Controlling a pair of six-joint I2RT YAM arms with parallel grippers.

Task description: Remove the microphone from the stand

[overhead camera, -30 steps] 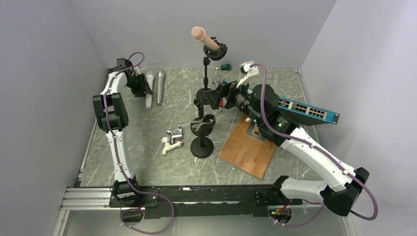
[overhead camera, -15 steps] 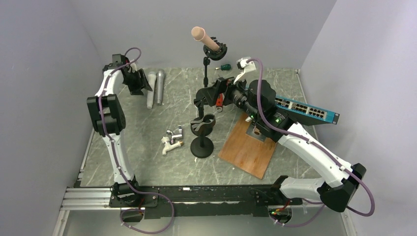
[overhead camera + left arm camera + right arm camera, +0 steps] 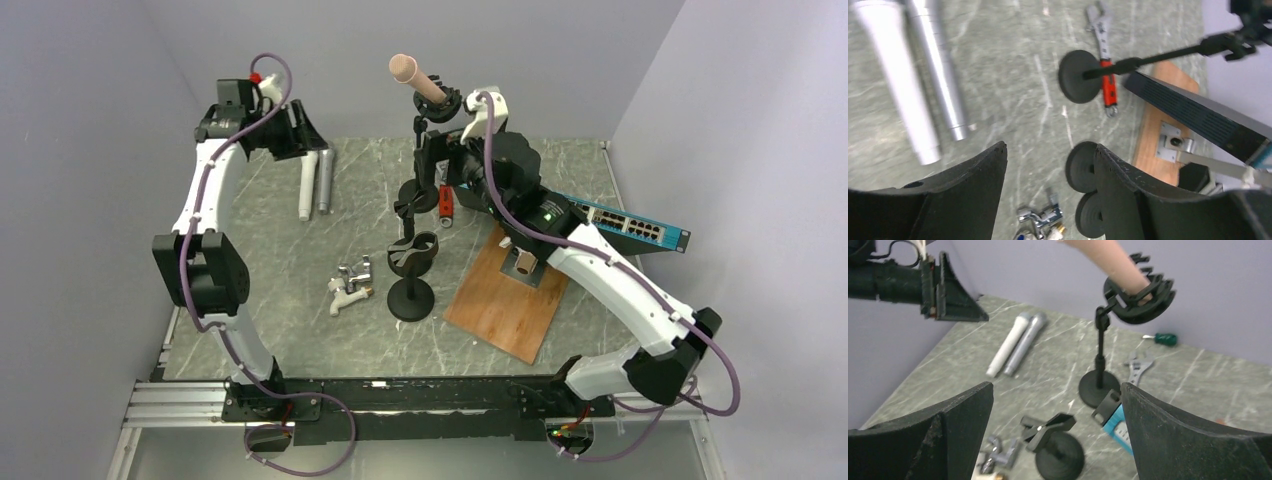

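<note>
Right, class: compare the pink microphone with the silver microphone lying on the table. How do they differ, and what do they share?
The pink microphone sits tilted in the stand's clip, raised off the table; the silver microphone lies flat on it. The pink one is alone; the silver one lies beside a white microphone. Both are long and slim.

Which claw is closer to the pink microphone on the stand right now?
Right. The right claw is open beside the stand, just under the pink microphone; the left claw hangs far off over the two loose microphones.
</note>
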